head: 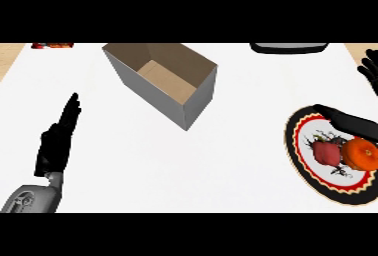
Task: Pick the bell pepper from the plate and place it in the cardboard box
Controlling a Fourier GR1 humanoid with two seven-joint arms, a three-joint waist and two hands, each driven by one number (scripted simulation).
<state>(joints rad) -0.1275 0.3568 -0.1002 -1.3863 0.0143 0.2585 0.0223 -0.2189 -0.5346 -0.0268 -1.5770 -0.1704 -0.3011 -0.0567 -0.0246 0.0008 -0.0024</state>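
At lower right, the black right hand (347, 121) reaches over the round patterned plate (299, 160), fingers straight beside the orange bell pepper (362, 153). Left hand (57, 140) rests open at lower left; the open cardboard box (166, 80) stands at upper centre of the white bench (221, 175).

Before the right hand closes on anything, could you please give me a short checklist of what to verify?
1. Open-topped brown cardboard box upright, nothing visible inside: ok.
2. Orange bell pepper lies on the round black, red and white patterned plate: ok.
3. Dark red item touches the pepper, crowding the grasp: not ok.
4. Right hand over the plate's far rim, fingers straight: ok.
5. Right hand holding the pepper: not ok.
6. Left hand open, resting away from the box: ok.
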